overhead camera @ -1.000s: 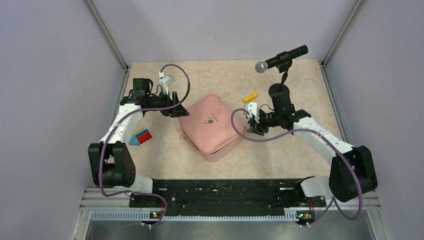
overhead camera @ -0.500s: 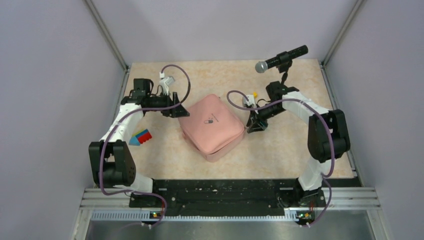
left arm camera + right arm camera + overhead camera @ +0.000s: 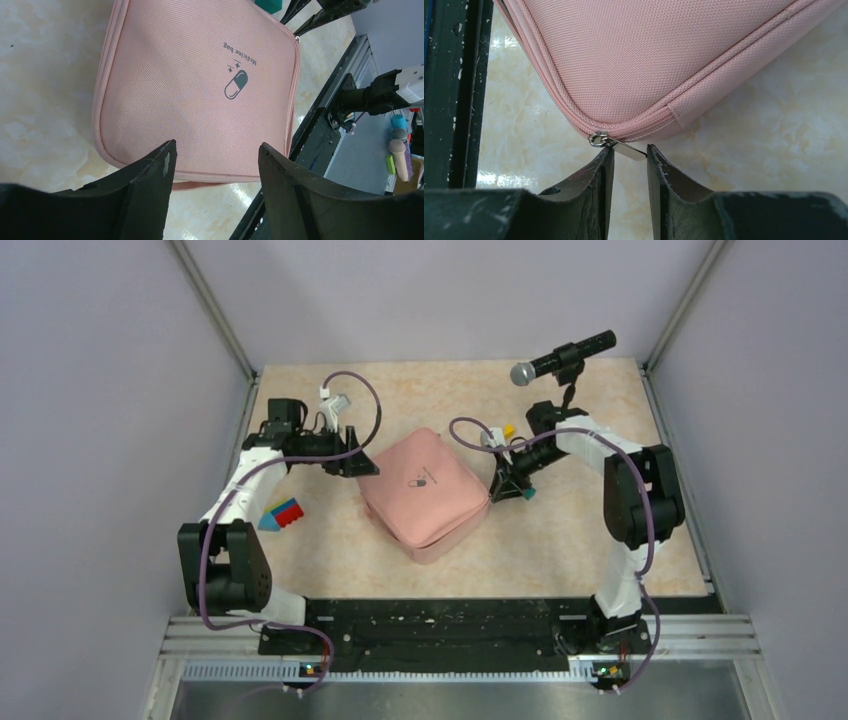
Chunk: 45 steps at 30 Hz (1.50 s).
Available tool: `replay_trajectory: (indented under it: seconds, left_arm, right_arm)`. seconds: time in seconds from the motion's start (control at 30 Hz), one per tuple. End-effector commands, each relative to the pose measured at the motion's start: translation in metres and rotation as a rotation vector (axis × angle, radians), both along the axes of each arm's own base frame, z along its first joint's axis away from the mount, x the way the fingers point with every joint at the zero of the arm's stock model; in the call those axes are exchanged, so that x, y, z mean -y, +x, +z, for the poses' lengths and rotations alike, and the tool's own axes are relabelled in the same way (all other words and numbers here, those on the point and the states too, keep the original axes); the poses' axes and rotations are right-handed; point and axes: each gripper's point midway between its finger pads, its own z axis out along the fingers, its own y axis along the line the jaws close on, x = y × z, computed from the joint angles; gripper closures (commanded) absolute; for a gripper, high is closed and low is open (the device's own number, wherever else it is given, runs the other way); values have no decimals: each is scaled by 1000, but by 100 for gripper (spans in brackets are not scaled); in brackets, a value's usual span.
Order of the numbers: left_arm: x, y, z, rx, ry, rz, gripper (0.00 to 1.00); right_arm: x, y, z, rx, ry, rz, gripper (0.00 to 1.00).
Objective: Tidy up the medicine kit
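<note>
One medicine kit (image 3: 422, 490) lies zipped shut near the middle of the tabletop (image 3: 560, 550), turned at a slant, with the pill logo (image 3: 235, 84) facing up. Two arms work at it, one at each side.

The left tool (image 3: 216, 147) is released, its fingers (image 3: 150, 185) spread wide above the kit's far-left corner. The right tool (image 3: 629, 155) sits at the kit's right corner. Its fingers (image 3: 596, 180) stand close together with a narrow gap between them. The single metal zipper pull (image 3: 630, 150) lies across their tips, but I cannot tell whether it is pinched.

Bare tabletop runs along the kit's near side as far as the black rail (image 3: 450, 620), and more lies open to the right of the right arm. Grey walls close in the left, right and far sides.

Four other things are in view:
- One microphone (image 3: 560, 358) sits on a stand at the far right, just behind the right arm.
- One small yellow piece (image 3: 509, 428) is partly hidden by that arm's cable.
- One teal piece (image 3: 527, 494) lies just beside the right tool.
- One red, blue and green block (image 3: 283, 512) lies left of the kit, under the left forearm.
</note>
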Motion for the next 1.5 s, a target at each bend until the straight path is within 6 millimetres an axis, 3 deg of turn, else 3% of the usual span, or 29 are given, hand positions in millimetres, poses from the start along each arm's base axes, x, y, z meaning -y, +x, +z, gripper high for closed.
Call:
replay_trajectory:
  seconds: [0.0, 0.2, 0.37, 0.6, 1.13, 1.17, 1.2, 1.47]
  left_arm:
    - [2, -2, 4, 31, -7, -16, 34]
    - [1, -1, 3, 31, -2, -13, 35]
    - [1, -2, -1, 19, -6, -11, 35]
    - [2, 1, -2, 18, -16, -4, 35]
    - [6, -5, -4, 17, -17, -7, 35]
    - [-8, 4, -17, 19, 79, 67, 35]
    - [4, -5, -6, 19, -3, 3, 35]
    - [6, -6, -6, 16, -15, -7, 35]
  right_arm:
    - [-17, -1, 15, 24, 83, 49, 72]
    - [-24, 1, 28, 80, 112, 29, 91]
    - [-22, 8, 39, 178, 113, -62, 100]
    - [-12, 5, 43, 282, 104, -150, 100]
    - [-43, 14, 29, 226, 119, -117, 98]
    - [-44, 14, 28, 224, 120, -115, 97]
    - [-45, 15, 28, 222, 121, -114, 97]
    - [-54, 15, 26, 206, 128, -98, 93]
